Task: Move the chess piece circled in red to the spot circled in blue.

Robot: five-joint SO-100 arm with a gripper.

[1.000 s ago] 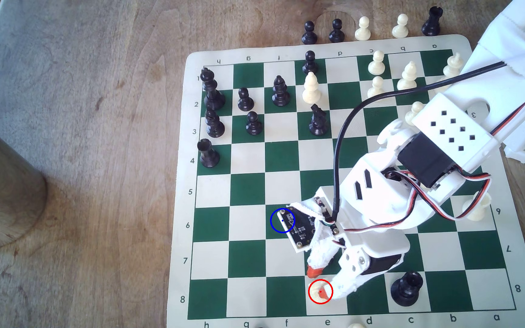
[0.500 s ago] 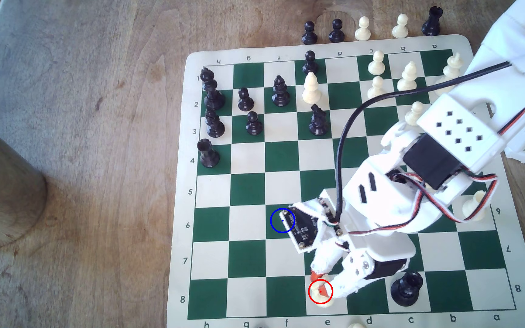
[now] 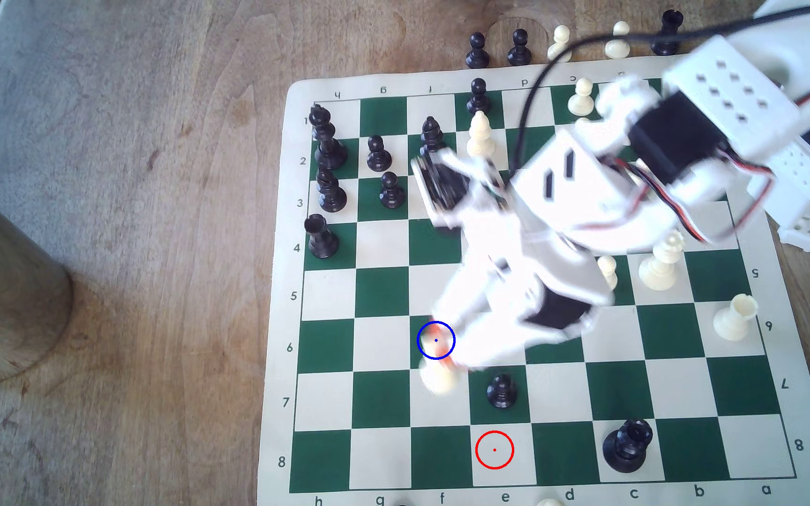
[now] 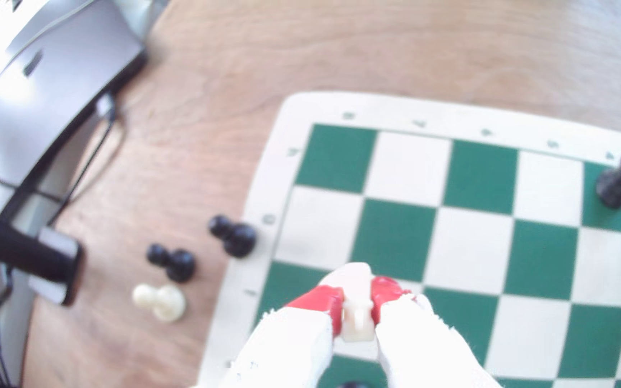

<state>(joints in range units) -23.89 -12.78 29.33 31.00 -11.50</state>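
One cream piece, the chess piece circled in red (image 4: 356,298), is being held clamped between the red-tipped fingers (image 4: 320,300) of the gripper (image 4: 355,311); the wrist view shows both pads pressed against its sides. In the exterior view the arm is being rendered as motion blur, with the gripper (image 3: 447,362) sitting at the lower edge of the blue ring and the piece (image 3: 437,378) showing as a pale smear just below it, over the boundary between the ringed dark square and the cream square beneath. The piece is being carried clear of the board (image 3: 393,486).

The red ring (image 3: 494,450) is being left vacant on its cream square. The spot circled in blue (image 3: 436,340) is unoccupied apart from the gripper overlapping it.

Judgement: the transport step is being carried out, nearly at the target. Next, a small correction toward the blue dot is being called for, then a vertical descent until the base is seated, then release. A black pawn (image 3: 501,390) is standing near the gripper on the exterior view's right, so clearance on that side is needing attention during the retreat.
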